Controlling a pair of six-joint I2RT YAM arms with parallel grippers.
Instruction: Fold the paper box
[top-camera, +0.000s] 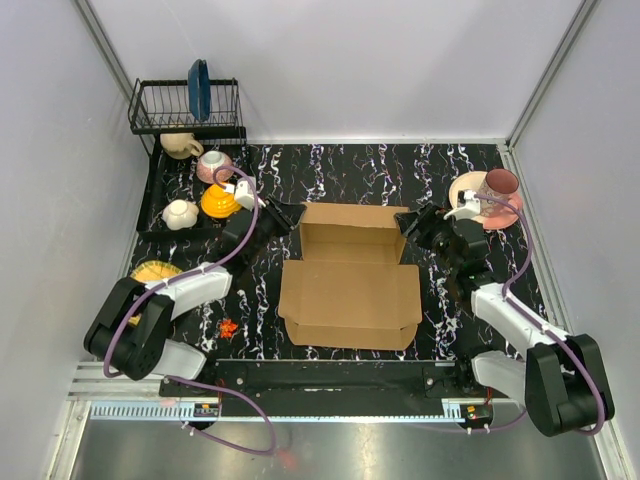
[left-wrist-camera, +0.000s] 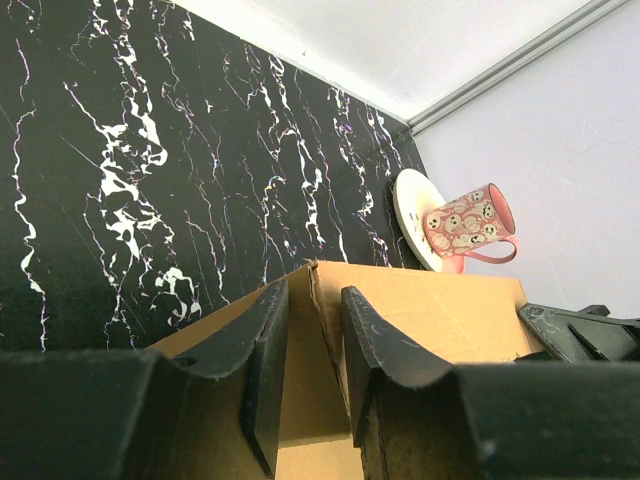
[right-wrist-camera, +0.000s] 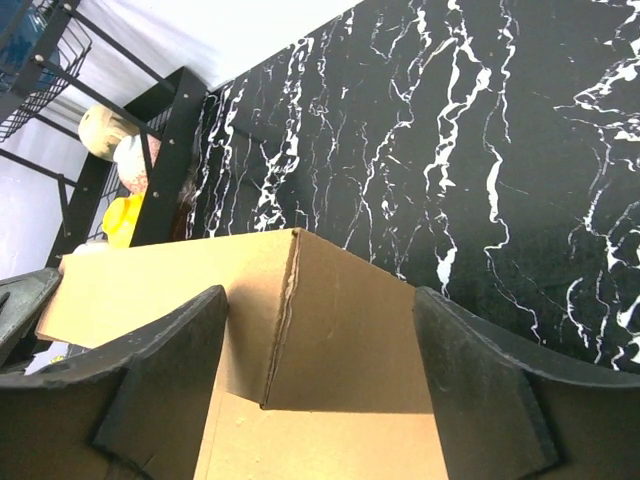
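Note:
The paper box (top-camera: 350, 300) is brown cardboard in the middle of the table, its back wall raised and a wide flat panel lying in front. At its left back corner, my left gripper (top-camera: 293, 215) has its jaws drawn to a narrow gap around the corner crease (left-wrist-camera: 318, 300), with the right finger (left-wrist-camera: 375, 350) against the cardboard. Over the right back corner, my right gripper (top-camera: 408, 222) is open. In the right wrist view its fingers (right-wrist-camera: 170, 360) stand wide on either side of that corner (right-wrist-camera: 290, 300), apart from the cardboard.
A black dish rack (top-camera: 185, 105) with a blue plate (top-camera: 199, 88) stands at the back left, with several cups (top-camera: 213, 165) below it. A pink mug (top-camera: 500, 183) sits on a plate (top-camera: 465, 190) at the back right. A yellow item (top-camera: 155, 270) and red bits (top-camera: 227, 327) lie at the left.

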